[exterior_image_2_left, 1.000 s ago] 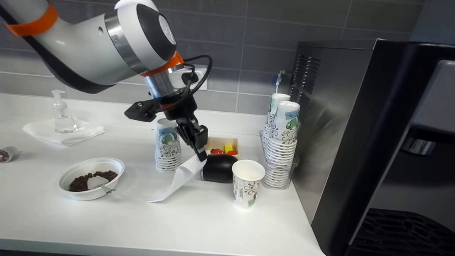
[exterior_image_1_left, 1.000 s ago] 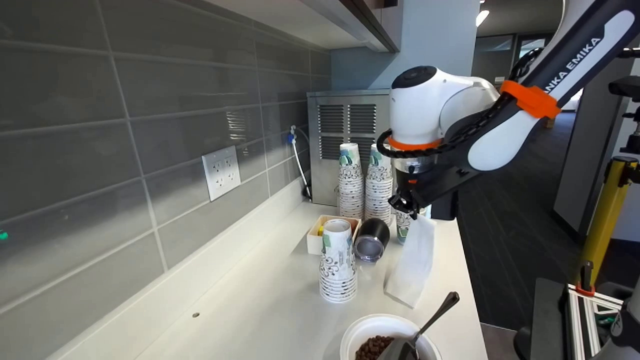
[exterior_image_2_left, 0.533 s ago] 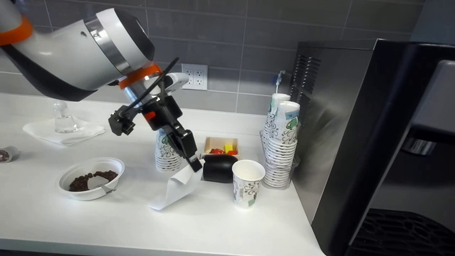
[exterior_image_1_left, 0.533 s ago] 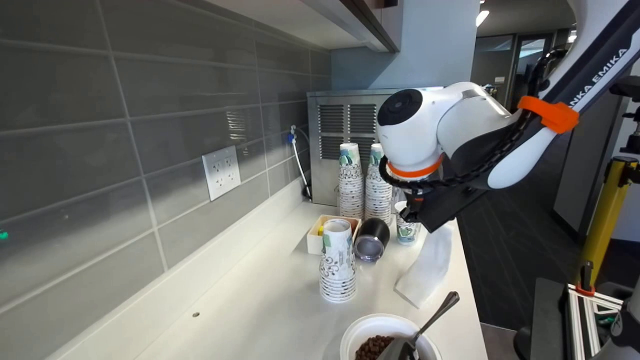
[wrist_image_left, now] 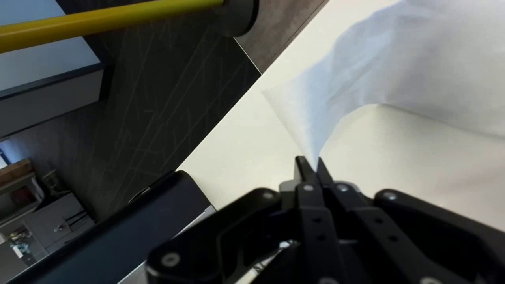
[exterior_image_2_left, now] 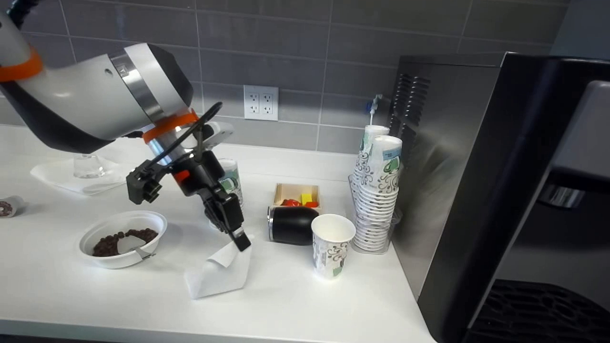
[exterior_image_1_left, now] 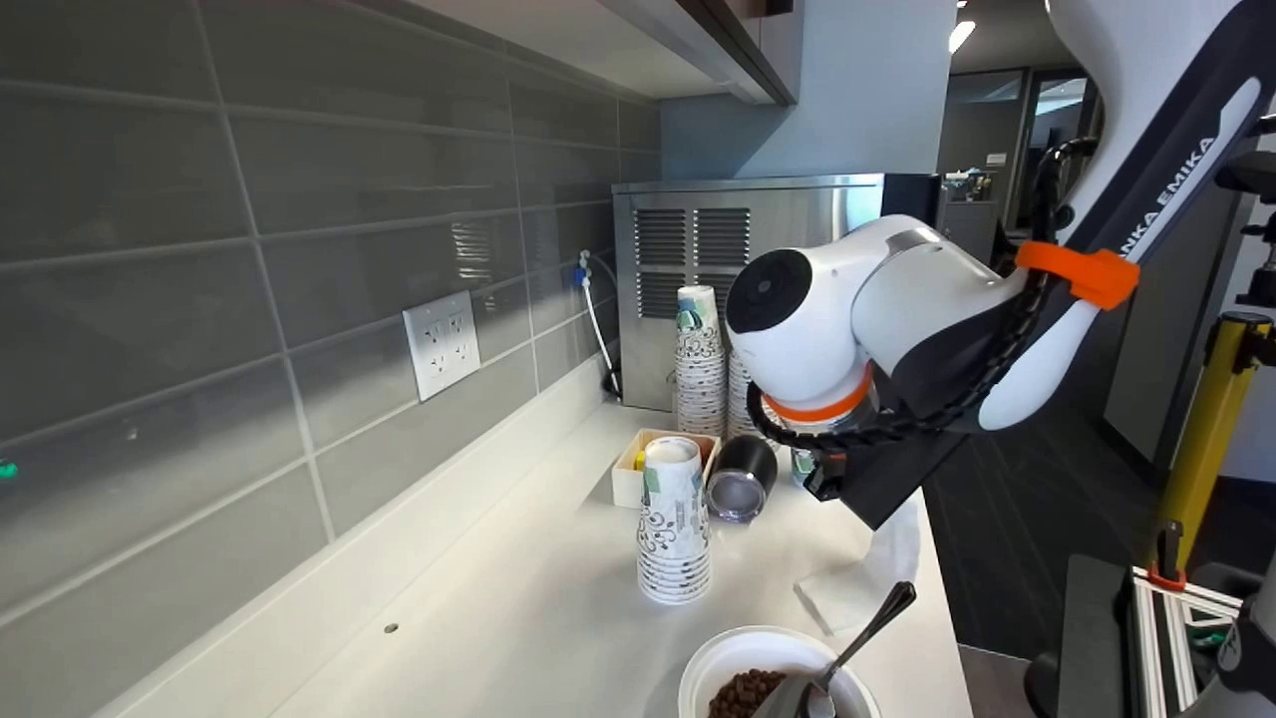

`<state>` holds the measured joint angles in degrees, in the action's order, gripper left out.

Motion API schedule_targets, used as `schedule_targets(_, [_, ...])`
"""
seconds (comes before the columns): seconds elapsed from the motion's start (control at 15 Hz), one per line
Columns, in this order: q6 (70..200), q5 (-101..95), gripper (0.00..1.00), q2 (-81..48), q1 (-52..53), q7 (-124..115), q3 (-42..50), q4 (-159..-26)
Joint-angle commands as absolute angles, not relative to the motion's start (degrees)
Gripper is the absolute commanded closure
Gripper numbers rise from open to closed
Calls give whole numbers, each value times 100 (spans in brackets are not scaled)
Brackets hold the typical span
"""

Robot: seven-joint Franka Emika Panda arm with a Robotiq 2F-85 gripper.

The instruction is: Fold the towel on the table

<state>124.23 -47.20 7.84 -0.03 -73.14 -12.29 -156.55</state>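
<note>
In the wrist view the gripper (wrist_image_left: 314, 167) enters from the bottom with its two fingers brought together, clamped on a pinched corner of the thin white towel (wrist_image_left: 410, 67). From the fingertips the towel widens in creased folds toward the upper right, over the off-white table (wrist_image_left: 252, 138), whose edge runs on a slant. Beyond that edge are a dark floor (wrist_image_left: 154, 98) and a yellow post (wrist_image_left: 110, 19). In an exterior view the arm (exterior_image_2_left: 90, 100) reaches in from the upper left, the gripper tilted, its tips low at the towel's raised corner; the rest of the towel drops in a curl to the table top, between a white bowl (exterior_image_2_left: 136, 221) and an upright paper cup (exterior_image_2_left: 332, 252). The bowl holds brown pieces (exterior_image_2_left: 106, 247) and a spoon (exterior_image_2_left: 131, 244). A black tumbler (exterior_image_2_left: 293, 225) lies on its side just behind the cup, and near it a small wooden box (exterior_image_2_left: 293, 190) holds red and yellow bits (exterior_image_2_left: 306, 198). Tall cup stacks (exterior_image_2_left: 376, 205) stand close to a steel machine (exterior_image_2_left: 448, 166). In an exterior view that takes in the tiled wall (exterior_image_1_left: 150, 329) and its outlet plate (exterior_image_1_left: 442, 345), the towel lies near the table's outer edge, past the spoon's handle, while a shorter cup stack (exterior_image_1_left: 675, 529) stands upright near the tumbler. There the arm blocks the fingers, so their contact with the towel is hard to judge from that side.
</note>
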Motion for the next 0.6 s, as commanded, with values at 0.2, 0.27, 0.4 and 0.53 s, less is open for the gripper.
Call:
schedule_targets(0.2, [12560,-4838,100,81,403,-7323,-1076,-15234])
schedule_targets(0.27, [12530,-4819,100,5,461,-7314,-1087,-15175])
schedule_targets(0.4, [12493,-4813,100,-113,570,-7304,-1103,-15075])
schedule_targets(0.53, [12417,-4836,100,-196,681,-7355,-1123,-14984])
